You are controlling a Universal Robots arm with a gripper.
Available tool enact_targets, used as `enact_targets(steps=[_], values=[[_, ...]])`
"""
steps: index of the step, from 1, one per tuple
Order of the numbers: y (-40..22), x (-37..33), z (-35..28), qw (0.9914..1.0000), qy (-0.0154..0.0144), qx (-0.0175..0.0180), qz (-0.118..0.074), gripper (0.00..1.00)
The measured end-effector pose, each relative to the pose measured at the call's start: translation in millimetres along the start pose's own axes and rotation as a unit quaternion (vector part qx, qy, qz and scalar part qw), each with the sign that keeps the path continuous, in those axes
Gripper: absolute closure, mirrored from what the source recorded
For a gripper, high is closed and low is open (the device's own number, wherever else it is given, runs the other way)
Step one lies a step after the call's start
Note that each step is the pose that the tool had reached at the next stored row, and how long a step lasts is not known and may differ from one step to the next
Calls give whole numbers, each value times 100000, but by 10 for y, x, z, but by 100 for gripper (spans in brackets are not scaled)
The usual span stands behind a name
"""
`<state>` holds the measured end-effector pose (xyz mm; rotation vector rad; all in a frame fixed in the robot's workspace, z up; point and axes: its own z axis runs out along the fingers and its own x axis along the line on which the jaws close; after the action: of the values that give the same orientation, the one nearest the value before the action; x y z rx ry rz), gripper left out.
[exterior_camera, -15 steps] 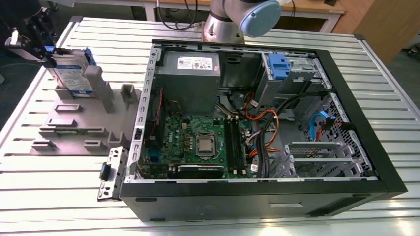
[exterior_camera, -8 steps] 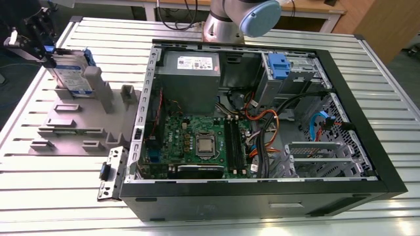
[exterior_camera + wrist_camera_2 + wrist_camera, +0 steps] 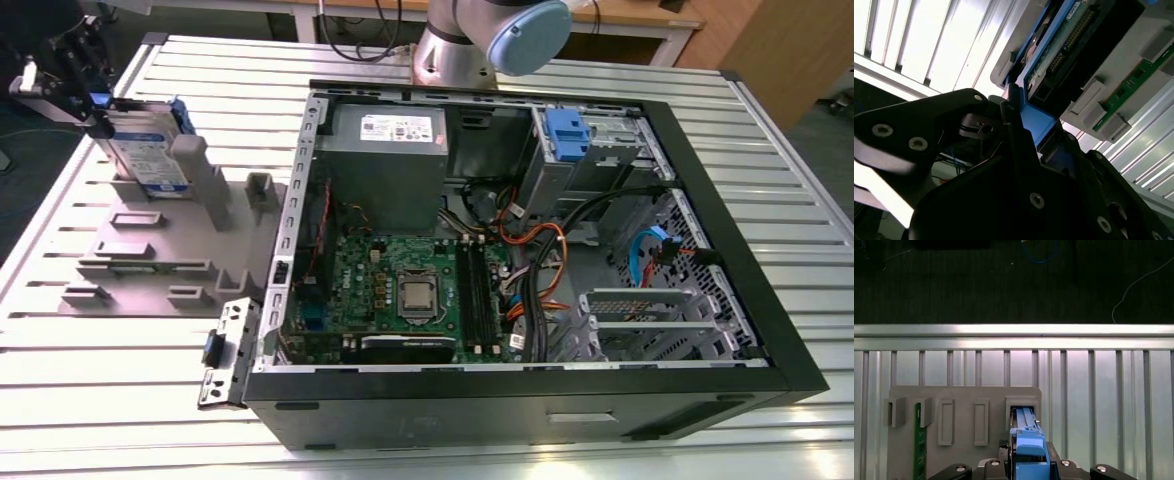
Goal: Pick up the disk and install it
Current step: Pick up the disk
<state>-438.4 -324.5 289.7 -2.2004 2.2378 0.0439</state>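
**Disk pinched at its holder**

The pick-up step is judged to be in hand. The blue end tab of the disk [image 3: 1027,436] is pinched between the jaws of the gripper [image 3: 1029,465]. Just beyond the jaws, the disk's body is seated in a slot of the grey holder [image 3: 964,394]. A straight, untilted pull along that slot is called for.

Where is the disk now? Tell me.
At the exterior view's far left, the disk stands upright in the grey holder, outside the open computer case.
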Motion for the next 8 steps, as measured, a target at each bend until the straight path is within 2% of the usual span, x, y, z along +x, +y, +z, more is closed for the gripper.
enact_targets(steps=[8], values=[[0, 0, 0, 99999, 5, -10, -501, 63]])
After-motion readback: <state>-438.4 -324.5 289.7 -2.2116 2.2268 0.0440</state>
